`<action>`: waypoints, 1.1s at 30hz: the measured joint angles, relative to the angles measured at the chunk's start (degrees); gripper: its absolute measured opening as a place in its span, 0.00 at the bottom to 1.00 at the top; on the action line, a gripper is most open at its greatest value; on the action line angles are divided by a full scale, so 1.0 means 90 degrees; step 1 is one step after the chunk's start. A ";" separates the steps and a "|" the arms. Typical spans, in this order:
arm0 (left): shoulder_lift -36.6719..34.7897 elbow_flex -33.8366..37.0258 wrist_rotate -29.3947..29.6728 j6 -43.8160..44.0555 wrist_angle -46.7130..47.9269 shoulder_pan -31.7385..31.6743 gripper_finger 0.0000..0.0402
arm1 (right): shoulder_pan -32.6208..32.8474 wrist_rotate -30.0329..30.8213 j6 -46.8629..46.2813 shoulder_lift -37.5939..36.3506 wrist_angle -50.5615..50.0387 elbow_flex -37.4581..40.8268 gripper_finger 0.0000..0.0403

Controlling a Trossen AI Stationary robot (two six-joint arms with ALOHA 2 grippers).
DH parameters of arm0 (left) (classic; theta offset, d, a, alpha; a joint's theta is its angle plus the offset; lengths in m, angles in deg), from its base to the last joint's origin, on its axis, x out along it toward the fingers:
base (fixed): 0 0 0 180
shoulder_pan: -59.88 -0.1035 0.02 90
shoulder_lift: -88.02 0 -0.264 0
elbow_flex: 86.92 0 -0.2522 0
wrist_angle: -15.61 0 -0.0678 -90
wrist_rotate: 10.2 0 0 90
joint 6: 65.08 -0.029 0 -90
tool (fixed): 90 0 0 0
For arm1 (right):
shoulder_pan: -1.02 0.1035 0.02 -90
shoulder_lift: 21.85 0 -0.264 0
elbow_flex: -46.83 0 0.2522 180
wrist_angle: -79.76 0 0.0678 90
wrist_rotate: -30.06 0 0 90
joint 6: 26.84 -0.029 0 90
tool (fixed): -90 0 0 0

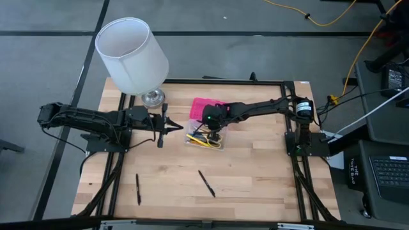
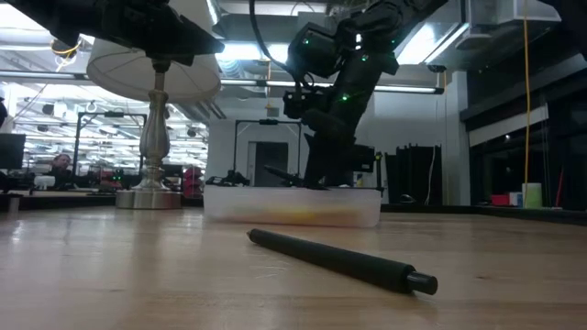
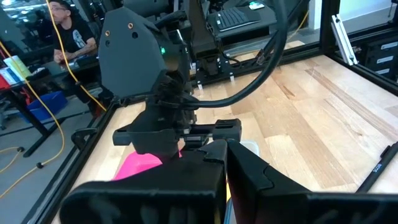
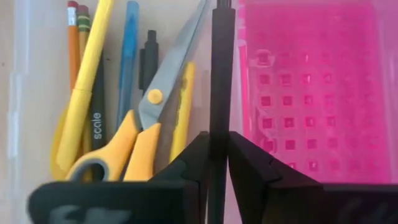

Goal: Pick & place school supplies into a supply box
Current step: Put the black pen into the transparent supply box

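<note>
Right claw [image 4: 218, 163] pinches a black pen [image 4: 218, 74] over the supply box [image 4: 37, 93]; release it beside the scissors [image 4: 146, 118], inside the clear base.

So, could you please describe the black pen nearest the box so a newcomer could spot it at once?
Start at the white lamp, then go to the clear box mid-table. Two black pens lie on bare wood nearer the front edge; it is the slanted right-hand pen, not the upright one.

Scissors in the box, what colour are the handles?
Yellow-orange handles on the scissors, lying in the clear base; clearest in the right wrist view.
</note>
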 joint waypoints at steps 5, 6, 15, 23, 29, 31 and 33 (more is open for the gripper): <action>0.0002 0.0000 0.0000 -0.0002 0.0000 0.0000 0.01 | 0.0009 -0.0003 -0.0068 0.0000 -0.0002 0.0000 0.26; 0.0000 0.0000 0.0000 0.0002 0.0000 -0.0002 0.01 | 0.0010 -0.0003 -0.0113 0.0000 -0.0002 0.0000 0.27; 0.0002 0.0000 0.0000 0.0013 0.0002 0.0000 0.01 | 0.0005 -0.0063 0.0070 -0.0201 -0.0160 0.0005 0.33; -0.0068 -0.0004 0.0000 0.0152 0.0230 0.0000 0.01 | 0.0357 -0.0353 -0.0289 -0.0823 -0.0430 -0.0006 0.33; -0.0253 -0.0002 -0.0001 -0.0071 0.0720 0.0000 0.01 | 0.1024 -0.0389 -0.0998 -0.0840 -0.0529 -0.0005 0.33; -0.0402 -0.0002 -0.0001 -0.0138 0.0916 0.0000 0.01 | 0.1329 -0.0393 -0.1323 -0.0840 -0.0519 -0.0005 0.33; -0.0606 -0.0002 -0.0007 -0.0165 0.1143 0.0000 0.01 | 0.1628 -0.0379 -0.1661 -0.0840 -0.0417 -0.0005 0.33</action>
